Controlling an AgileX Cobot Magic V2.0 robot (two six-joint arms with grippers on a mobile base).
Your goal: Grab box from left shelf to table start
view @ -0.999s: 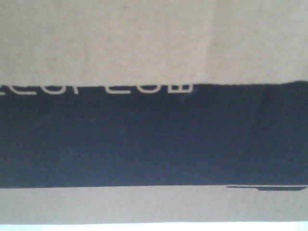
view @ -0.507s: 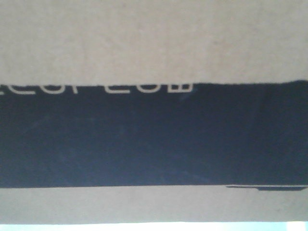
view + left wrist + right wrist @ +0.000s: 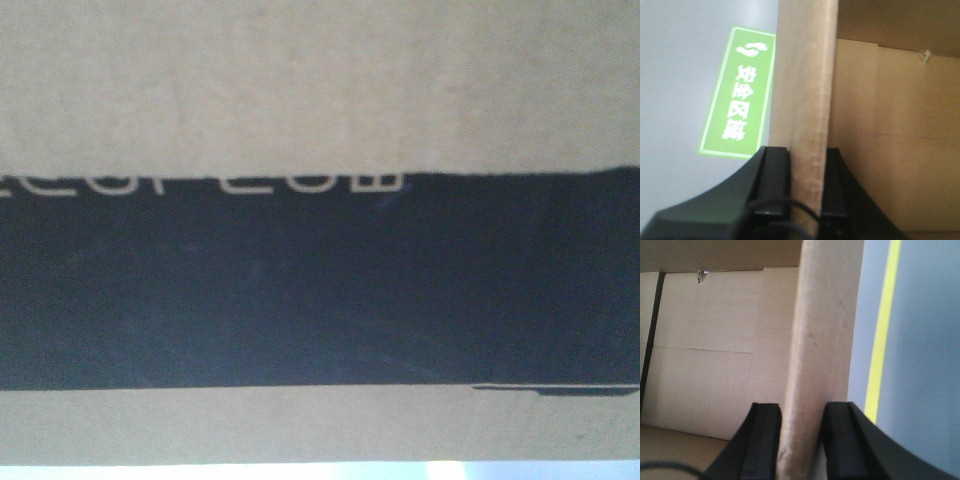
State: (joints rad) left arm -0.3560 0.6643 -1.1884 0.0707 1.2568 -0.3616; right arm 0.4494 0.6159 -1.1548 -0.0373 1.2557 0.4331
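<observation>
Grey floor [image 3: 675, 75], seemingly beneath box [image 3: 320, 90], bears green sign [image 3: 737, 95].

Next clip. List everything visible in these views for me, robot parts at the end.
box: one, brown cardboard, fills the front view; its inside shows in both wrist views
black panel: one, black with white lettering, printed across the box's face
floor: one, grey, beside the box in both wrist views
green sign: one, green with white characters and footprints, on the floor, left wrist view
yellow line: one, yellow, on the floor, right wrist view
left gripper: one, black, fingers either side of a box wall, clamping it
right gripper: one, black, fingers either side of a box wall, clamping it
</observation>
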